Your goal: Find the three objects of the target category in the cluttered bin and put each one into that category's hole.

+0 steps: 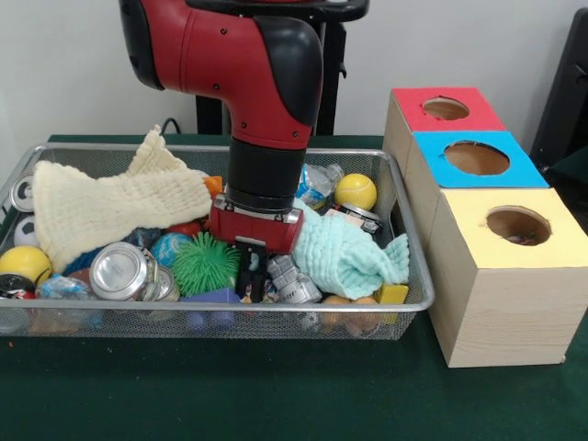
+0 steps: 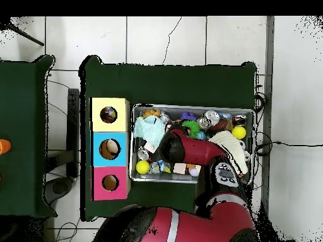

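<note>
The pincer (image 1: 253, 276) reaches down into the bin (image 1: 404, 241), among the clutter just beside the mint-green cloth (image 1: 354, 257) and the green spiky ball (image 1: 206, 263); I cannot tell whether it grips anything. The yellow-faced cube's hole (image 1: 518, 225) shows something colourful inside (image 2: 109, 115). Bits of a polka-dot piece are visible at the pincer's tips.

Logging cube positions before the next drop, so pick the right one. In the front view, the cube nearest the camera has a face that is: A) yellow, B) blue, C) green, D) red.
A: the yellow-faced cube stands lowest in the front view, nearest the camera, with the blue-faced cube behind it and the red-faced cube farthest back.
</note>
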